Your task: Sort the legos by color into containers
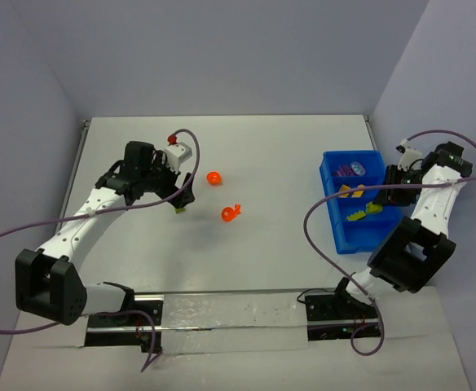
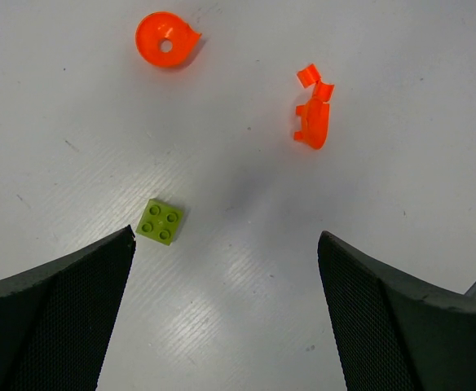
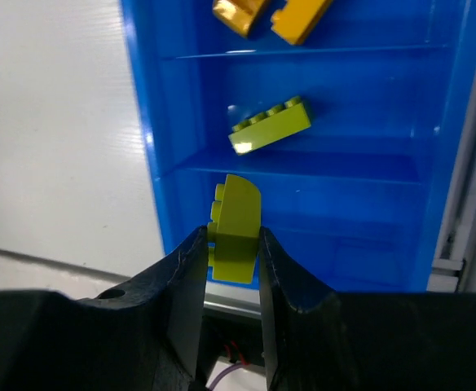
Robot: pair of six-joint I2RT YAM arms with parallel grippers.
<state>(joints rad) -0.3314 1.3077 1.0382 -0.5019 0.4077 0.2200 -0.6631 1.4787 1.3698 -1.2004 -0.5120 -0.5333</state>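
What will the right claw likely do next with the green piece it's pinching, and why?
Probably carry it slightly further over the tray and release. The right gripper is shut on a green piece that seems to hang just short of the divider, before the compartment where another green brick already lies; yellow bricks sit in the one beyond.

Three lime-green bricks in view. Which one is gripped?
The curved-top lime-green plastic brick, pinched in the right gripper above the blue plastic tray. The long lime-green brick lies in a tray compartment; the small square one sits loose on the table.
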